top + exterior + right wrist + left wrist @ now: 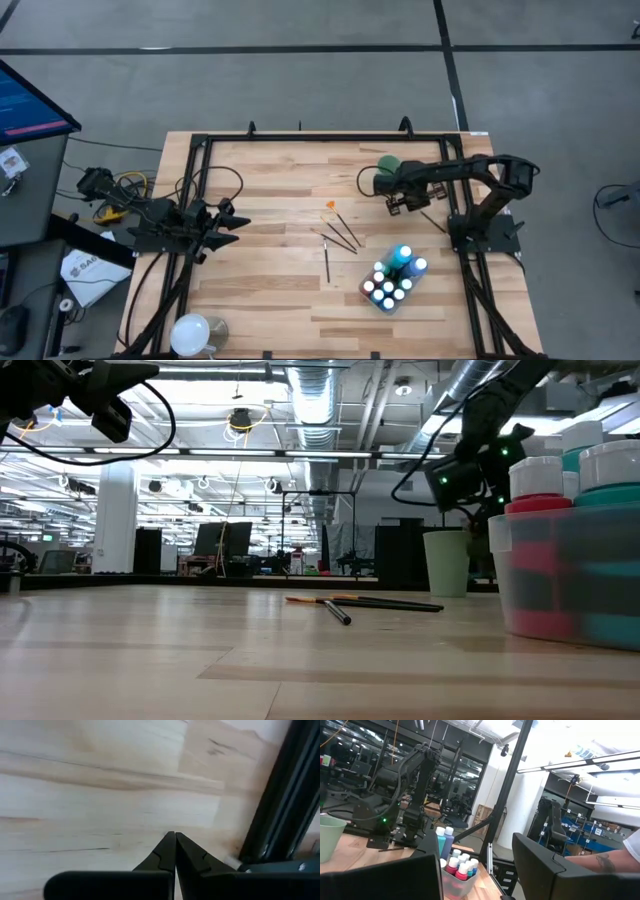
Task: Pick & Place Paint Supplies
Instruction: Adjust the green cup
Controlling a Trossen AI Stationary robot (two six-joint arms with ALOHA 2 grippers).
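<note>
1. The right claw (398,207) hangs in the upper right part of the high view, just below the pale green cup (387,176) and above the bare wood of the bench (270,180). In the right wrist view its two dark fingers (167,851) are pressed together tip to tip, with nothing between them and only light wood planks beyond them.
2. In the low view the same claw shows at the upper right, above and beside the cup (446,563), apart from the bench surface.
3. The left claw (232,222) rests at the left edge of the bench, at mid-height in the high view, pointing toward the centre. In the left wrist view its fingers (545,870) stand partly apart, holding nothing.
4. The paint bottles (394,277) stand packed together in a clear tub (372,297) at the lower right of the high view, well apart from both claws. In the low view the tub (570,575) fills the right edge, with white caps on red and teal bottles showing.
5. The paintbrushes (340,235) lie loose on the bench near the centre of the high view, between the two claws and just up and left of the tub; one has an orange tip. None touches a claw.
6. A white round object (190,333) sits at the lower left of the bench.
</note>
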